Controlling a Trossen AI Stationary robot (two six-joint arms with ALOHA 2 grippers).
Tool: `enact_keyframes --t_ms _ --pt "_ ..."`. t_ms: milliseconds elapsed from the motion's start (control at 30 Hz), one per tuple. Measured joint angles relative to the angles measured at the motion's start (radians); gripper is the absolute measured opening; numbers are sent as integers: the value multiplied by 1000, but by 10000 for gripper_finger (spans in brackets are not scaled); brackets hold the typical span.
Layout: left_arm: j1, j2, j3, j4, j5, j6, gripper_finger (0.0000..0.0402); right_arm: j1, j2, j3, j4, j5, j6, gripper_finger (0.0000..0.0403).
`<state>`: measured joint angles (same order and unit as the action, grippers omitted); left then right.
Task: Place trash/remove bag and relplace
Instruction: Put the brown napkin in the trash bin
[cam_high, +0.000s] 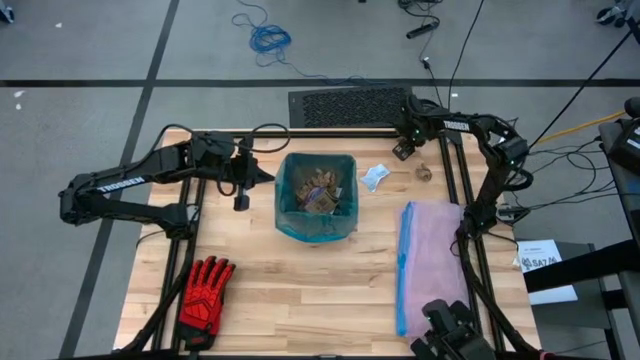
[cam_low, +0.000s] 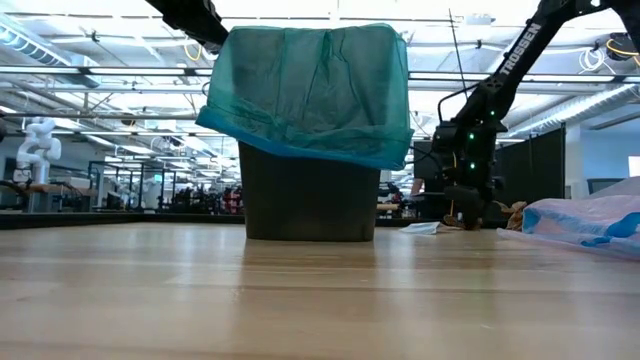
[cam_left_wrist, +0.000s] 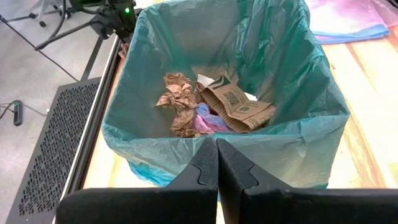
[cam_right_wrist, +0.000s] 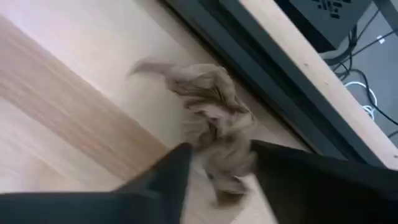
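Looking at your table, top-down plus the wrist cams:

Right gripper (cam_right_wrist: 217, 165): it's down at the far right of the table (cam_high: 300, 300), near the back edge, with its two fingers on either side of a tan paper lump (cam_right_wrist: 214, 124). You can see the lump sitting in the gap between them in the wrist view. Fingers are partly spread around it, and I honestly can't tell if they're pinching it or just framing it.

Left gripper (cam_left_wrist: 217, 165): your left one hangs just left of the bin (cam_low: 310, 195), above its rim, fingers pressed together with nothing between them.

Bag (cam_high: 315, 200): teal bag lines the bin, top folded down over the rim. Bin stands upright mid-table.

Trash in bag (cam_left_wrist: 211, 109): crumpled brown paper, a printed brown carton piece, and something pink under them.

Blue scrap (cam_high: 374, 177): on the table just right of the bin, between it and the lump.

Lilac bag (cam_high: 432, 260): lying flat along the right side, blue edge facing the bin.

Glove (cam_high: 205, 290): red and black, near the front left corner, well away from both arms.
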<state>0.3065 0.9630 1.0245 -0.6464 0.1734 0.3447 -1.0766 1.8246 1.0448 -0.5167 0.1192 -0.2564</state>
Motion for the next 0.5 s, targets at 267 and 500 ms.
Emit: enact_keyframes --t_ms 267,500 --pt "0 0 0 0 0 -18 0 32 -99 -1 8 23 27 10" --pt "0 0 0 0 0 -26 0 127 -290 -2 -72 16 64 2"
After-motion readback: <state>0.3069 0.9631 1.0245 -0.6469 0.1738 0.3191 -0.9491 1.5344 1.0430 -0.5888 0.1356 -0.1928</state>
